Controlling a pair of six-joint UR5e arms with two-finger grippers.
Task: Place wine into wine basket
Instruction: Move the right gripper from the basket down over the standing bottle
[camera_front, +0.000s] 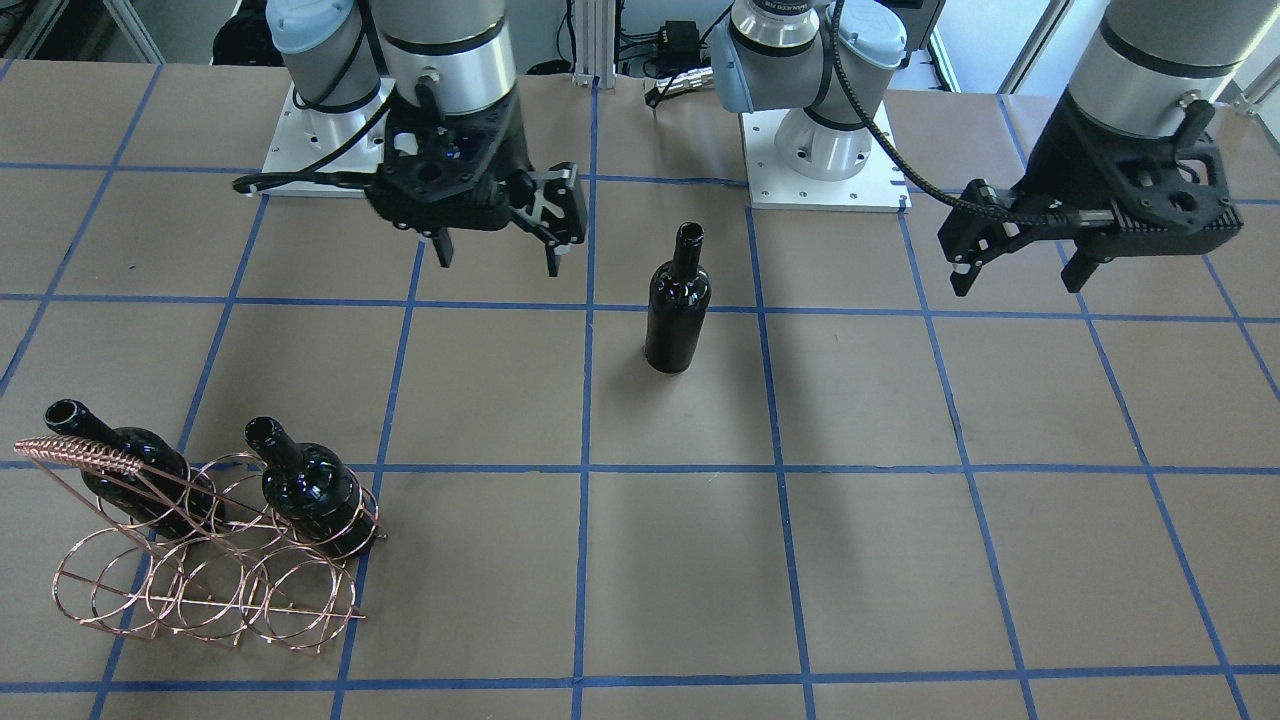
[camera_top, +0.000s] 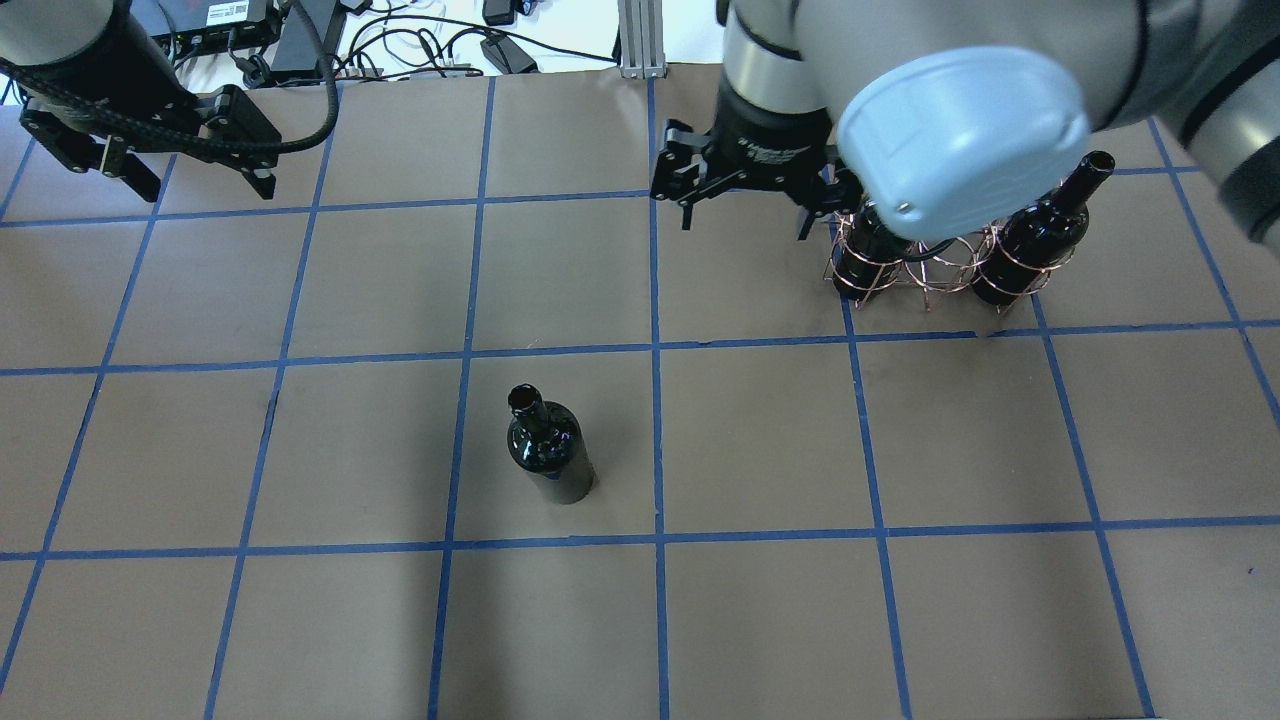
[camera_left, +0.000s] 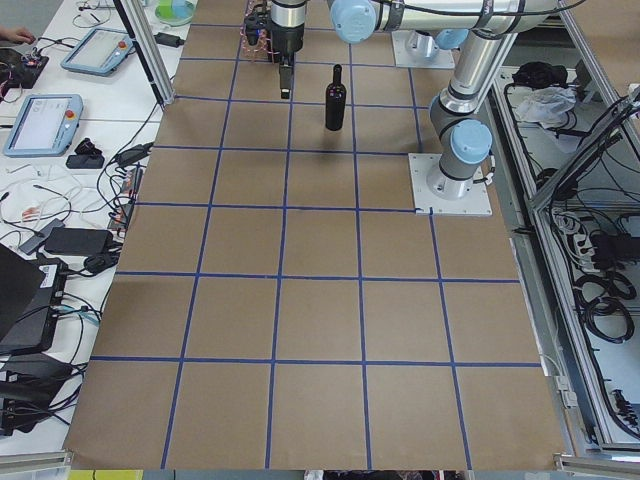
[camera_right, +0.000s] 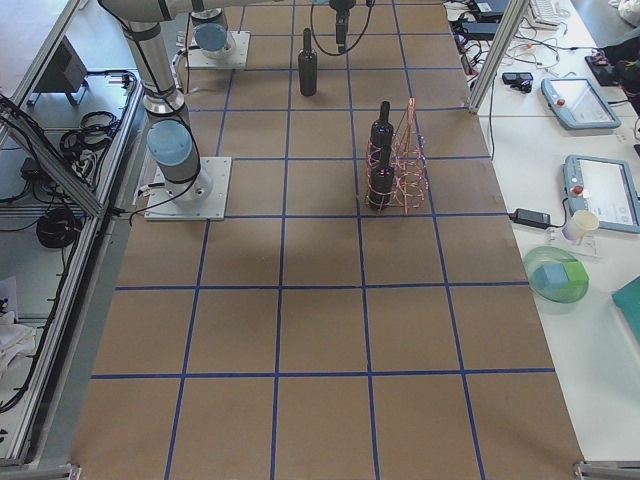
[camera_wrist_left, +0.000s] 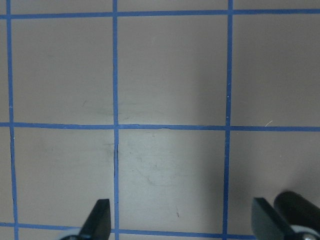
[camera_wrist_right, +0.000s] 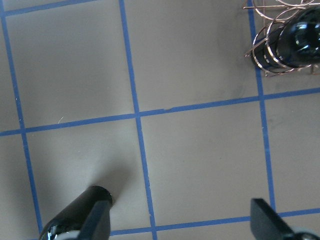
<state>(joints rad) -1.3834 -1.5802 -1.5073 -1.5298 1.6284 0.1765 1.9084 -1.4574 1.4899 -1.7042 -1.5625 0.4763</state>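
One black wine bottle (camera_front: 678, 312) stands upright alone mid-table; it also shows in the overhead view (camera_top: 548, 452). The copper wire basket (camera_front: 80, 455) stands at the robot's right, far side (camera_top: 930, 270), with two like bottles (camera_front: 135, 468) (camera_front: 310, 490) leaning in its hoops. My right gripper (camera_front: 497, 255) is open and empty, raised between basket and lone bottle (camera_top: 745, 222). Its wrist view shows that bottle (camera_wrist_right: 70, 217) at bottom left and the basket (camera_wrist_right: 267, 50) at top right. My left gripper (camera_front: 1020, 275) is open and empty, raised at the far left (camera_top: 205, 188).
Brown paper with a blue tape grid covers the table (camera_top: 760, 440). The two arm bases (camera_front: 825, 150) stand at the robot's edge. Cables and a post (camera_top: 640, 40) lie beyond the far edge. Tablets and a cup (camera_right: 580, 225) sit on side benches.
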